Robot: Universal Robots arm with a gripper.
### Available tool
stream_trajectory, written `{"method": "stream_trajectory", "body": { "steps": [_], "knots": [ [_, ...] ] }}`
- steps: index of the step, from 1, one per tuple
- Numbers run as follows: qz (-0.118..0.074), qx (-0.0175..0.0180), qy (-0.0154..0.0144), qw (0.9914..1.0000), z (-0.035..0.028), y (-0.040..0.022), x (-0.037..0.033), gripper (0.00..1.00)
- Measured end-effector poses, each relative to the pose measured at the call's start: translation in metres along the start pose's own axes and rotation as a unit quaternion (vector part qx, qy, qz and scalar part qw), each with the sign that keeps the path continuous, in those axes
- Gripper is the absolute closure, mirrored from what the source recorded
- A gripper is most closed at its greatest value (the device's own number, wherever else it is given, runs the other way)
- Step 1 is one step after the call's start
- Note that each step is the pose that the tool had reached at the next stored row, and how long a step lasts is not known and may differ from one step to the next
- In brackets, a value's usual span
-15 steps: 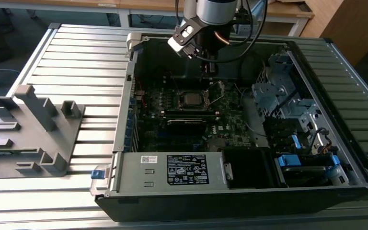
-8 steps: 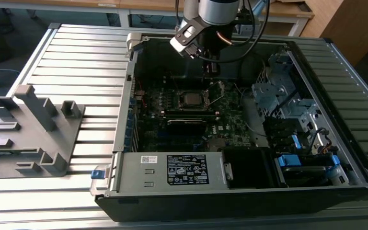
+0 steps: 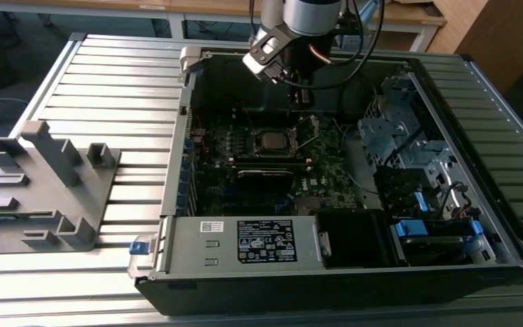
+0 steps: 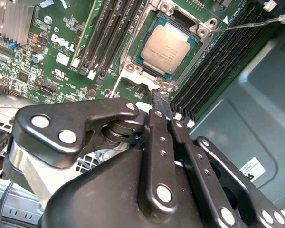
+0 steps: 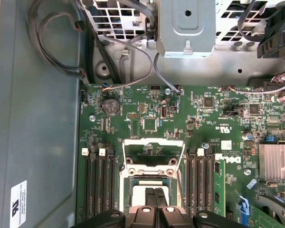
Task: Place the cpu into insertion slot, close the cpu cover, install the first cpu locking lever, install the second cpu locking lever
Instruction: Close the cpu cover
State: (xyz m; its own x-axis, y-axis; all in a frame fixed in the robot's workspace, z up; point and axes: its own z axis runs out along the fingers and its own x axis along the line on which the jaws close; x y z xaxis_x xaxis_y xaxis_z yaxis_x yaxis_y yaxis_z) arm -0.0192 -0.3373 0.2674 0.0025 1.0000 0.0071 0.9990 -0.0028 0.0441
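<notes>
The cpu is a silver-grey square chip lying inside the insertion slot, a metal-rimmed socket on the green motherboard. In the exterior view the cpu sits at the centre of the board. The cpu cover, a thin metal frame with a cut-out centre, stands swung open at the socket's edge. A thin wire locking lever juts out free beside the socket. My gripper hovers just above the socket's near edge with its two fingers pressed together, shut on nothing. In the exterior view the gripper hangs above the socket.
Black memory slots flank the socket on both sides. A labelled grey power-supply box fills the case's near end, and drive cages line the exterior view's right. Loose cables hang over the board. A grey fixture stands outside the case.
</notes>
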Motion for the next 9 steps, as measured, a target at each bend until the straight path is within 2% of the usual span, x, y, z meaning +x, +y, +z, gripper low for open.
{"method": "stream_trajectory", "body": {
  "steps": [5,9],
  "knots": [
    [0.000,0.0000,0.0000,1.00000,0.0001,0.0021,0.0000,0.90],
    [0.000,0.0000,0.0000,1.00000,0.0003,0.0064,0.0000,0.90]
  ]
}}
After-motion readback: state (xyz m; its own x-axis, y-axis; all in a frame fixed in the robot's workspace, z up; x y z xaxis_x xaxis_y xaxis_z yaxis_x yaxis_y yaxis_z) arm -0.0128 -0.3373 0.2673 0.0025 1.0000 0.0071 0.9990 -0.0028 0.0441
